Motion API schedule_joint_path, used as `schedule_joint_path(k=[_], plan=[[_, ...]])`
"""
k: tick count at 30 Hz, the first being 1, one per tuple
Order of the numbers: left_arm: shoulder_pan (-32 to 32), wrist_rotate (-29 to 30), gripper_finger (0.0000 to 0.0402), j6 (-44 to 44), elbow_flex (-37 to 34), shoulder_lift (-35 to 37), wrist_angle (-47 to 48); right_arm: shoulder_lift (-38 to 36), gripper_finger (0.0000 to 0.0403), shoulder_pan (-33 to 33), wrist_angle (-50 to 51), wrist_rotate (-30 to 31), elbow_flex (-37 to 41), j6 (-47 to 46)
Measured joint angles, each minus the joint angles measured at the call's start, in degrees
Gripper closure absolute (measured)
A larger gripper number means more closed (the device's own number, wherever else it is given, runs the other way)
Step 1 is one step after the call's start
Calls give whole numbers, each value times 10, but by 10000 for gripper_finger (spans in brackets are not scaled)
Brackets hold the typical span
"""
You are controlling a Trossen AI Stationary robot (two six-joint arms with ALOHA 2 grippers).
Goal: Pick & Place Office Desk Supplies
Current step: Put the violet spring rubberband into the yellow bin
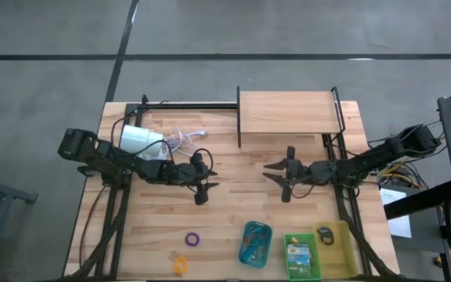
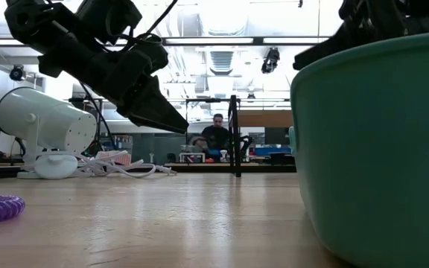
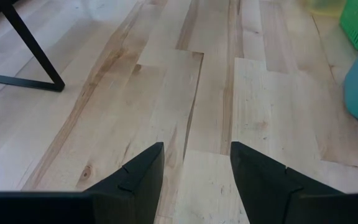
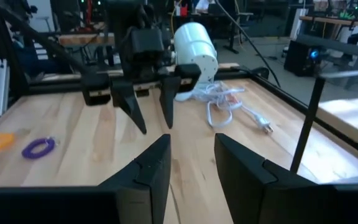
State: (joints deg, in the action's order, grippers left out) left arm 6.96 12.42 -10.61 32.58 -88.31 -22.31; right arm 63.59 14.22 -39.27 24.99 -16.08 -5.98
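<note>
1. While both arms hover mid-table holding nothing, the orange loop (image 1: 180,265) and purple loop (image 1: 192,237) lie loose near the front edge, well apart from the trays.
2. Left gripper (image 1: 203,185): fingers spread, empty, above bare wood beside the white lamp (image 1: 141,141) (cord trails close).
3. Right gripper (image 1: 283,178): fingers parted, empty.
4. Teal tray (image 1: 256,242), green tray (image 1: 301,256) and yellow tray (image 1: 337,252) already hold items.
5. Risk: thin loops sit flat, so fingers may skid off or pinch wood; grippers face each other, collision likely if both move inward.
</note>
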Motion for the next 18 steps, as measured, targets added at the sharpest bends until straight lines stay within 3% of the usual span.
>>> schedule_joint_path(k=[18], plan=[[0, 0, 211, 1, 0, 0, 0, 0, 272, 0, 0, 0, -68, 0]])
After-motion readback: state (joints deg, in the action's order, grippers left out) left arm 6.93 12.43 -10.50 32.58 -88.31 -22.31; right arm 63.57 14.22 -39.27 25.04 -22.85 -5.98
